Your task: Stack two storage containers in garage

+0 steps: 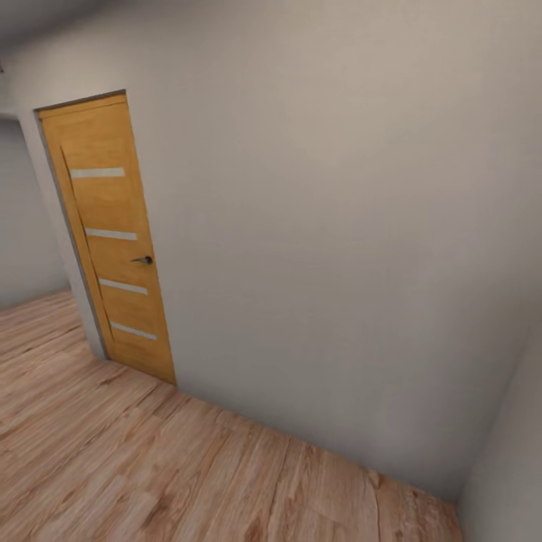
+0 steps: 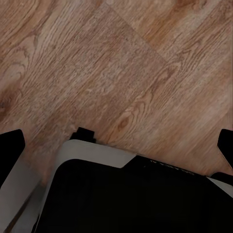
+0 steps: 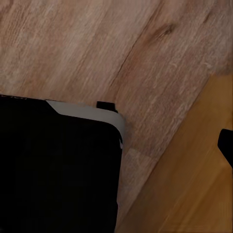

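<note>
On the way, no orange bin in sight.
Light wood plank flooring [image 1: 113, 459], a pale wall [image 1: 339, 226] and a closed wooden door [image 1: 113, 233] suggest the garage is not yet reached; the carrying and stacking look undone. Whether either arm's fingers are spread, I cannot tell.

room: light wood plank flooring [image 1: 113, 459] meeting a plain pale wall [image 1: 339, 226]
flooring: warm brown boards with visible grain, also seen under both wrist cameras [image 2: 121, 63]
door: wood door [image 1: 113, 241] with pale horizontal strips, shut, upright in the wall
</note>
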